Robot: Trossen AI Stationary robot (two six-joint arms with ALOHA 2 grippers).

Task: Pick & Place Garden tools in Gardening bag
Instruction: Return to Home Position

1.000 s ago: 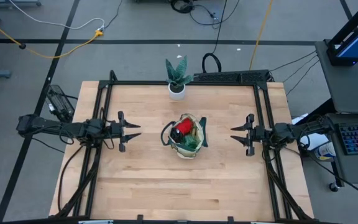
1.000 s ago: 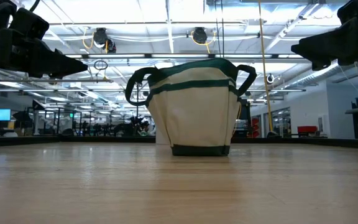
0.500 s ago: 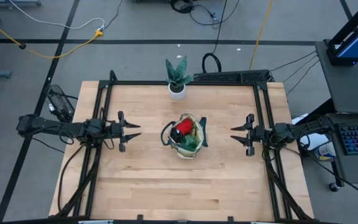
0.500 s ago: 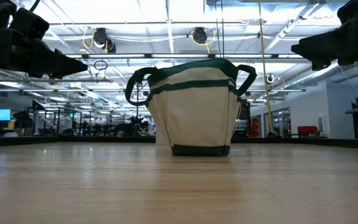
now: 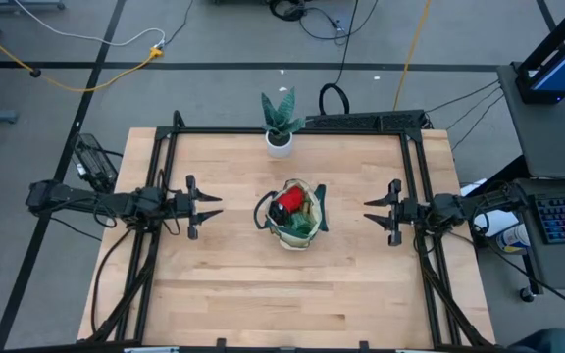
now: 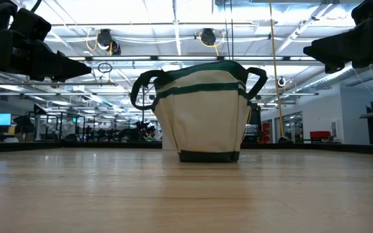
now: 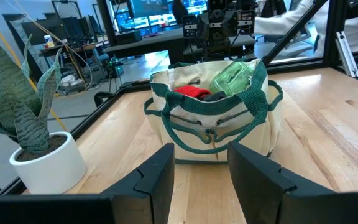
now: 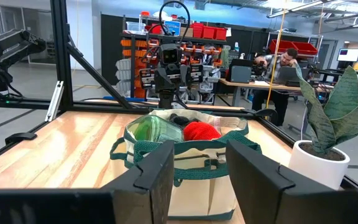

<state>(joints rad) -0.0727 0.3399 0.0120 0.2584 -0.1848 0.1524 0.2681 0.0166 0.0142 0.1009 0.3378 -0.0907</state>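
Standing mid-table, the bag (image 5: 299, 235) holds a red item (image 5: 287, 204) and a green bottle (image 7: 232, 76). The left gripper (image 5: 216, 207) and right gripper (image 5: 369, 211) hover either side, well apart from it, fingers spread and empty. A potted plant (image 5: 281, 123) sits beyond the bag at the far edge.
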